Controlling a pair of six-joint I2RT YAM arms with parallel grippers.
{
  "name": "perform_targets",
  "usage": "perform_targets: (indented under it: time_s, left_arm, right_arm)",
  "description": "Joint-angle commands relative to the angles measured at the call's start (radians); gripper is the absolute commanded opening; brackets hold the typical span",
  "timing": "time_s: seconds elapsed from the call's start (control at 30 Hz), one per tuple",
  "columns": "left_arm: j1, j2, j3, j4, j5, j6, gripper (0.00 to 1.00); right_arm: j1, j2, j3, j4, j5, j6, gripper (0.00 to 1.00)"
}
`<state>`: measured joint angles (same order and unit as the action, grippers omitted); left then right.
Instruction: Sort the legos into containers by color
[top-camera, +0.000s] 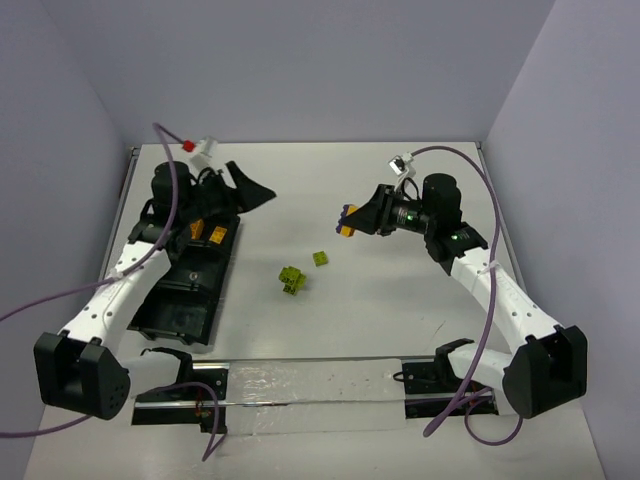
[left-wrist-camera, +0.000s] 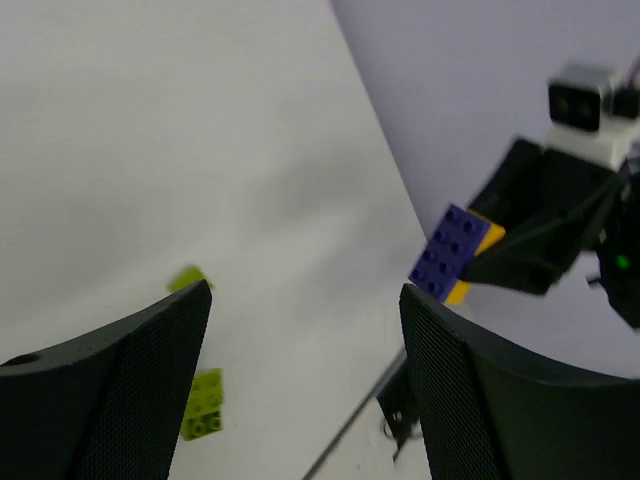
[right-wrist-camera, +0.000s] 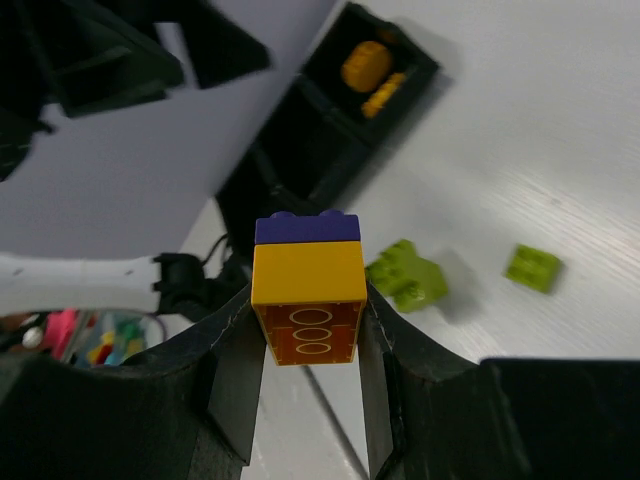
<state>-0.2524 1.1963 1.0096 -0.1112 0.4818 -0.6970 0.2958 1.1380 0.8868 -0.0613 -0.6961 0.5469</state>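
Observation:
My right gripper hangs above the table's middle, shut on a clump of two legos: an orange-yellow brick with a blue-purple brick stacked on it. In the left wrist view the same clump shows at the right. A lime-green clump and a single lime-green brick lie on the table below it. The black tray of containers lies at the left; its far compartment holds orange-yellow bricks. My left gripper stands open and holds nothing, raised beside the tray's far end.
A clear strip with black clamps at both ends lies across the near edge. Purple cables run from both arms. Walls close in the table at the back and on both sides.

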Motion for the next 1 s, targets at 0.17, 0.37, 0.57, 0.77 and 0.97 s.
perform_targets:
  time_s: [0.17, 0.37, 0.57, 0.77, 0.97]
  left_arm:
    - [-0.219, 0.104, 0.04, 0.233, 0.437, 0.057, 0.8]
    - [-0.267, 0.123, 0.067, 0.22, 0.49, 0.101, 0.77]
    - [-0.296, 0.13, 0.043, 0.253, 0.525, 0.087, 0.72]
    - [-0.313, 0.123, 0.01, 0.364, 0.547, 0.022, 0.69]
    - [-0.315, 0.134, 0.004, 0.424, 0.569, -0.016, 0.53]
  right_arm:
    - [0.09, 0.032, 0.034, 0.279, -0.298, 0.083, 0.0]
    - [0.098, 0.03, 0.022, 0.324, -0.294, 0.125, 0.0]
    - [0.1, 0.045, 0.011, 0.432, -0.308, 0.217, 0.0]
    - [0.107, 0.066, 0.024, 0.452, -0.304, 0.233, 0.0]
    - [0.114, 0.07, 0.029, 0.449, -0.297, 0.233, 0.0]
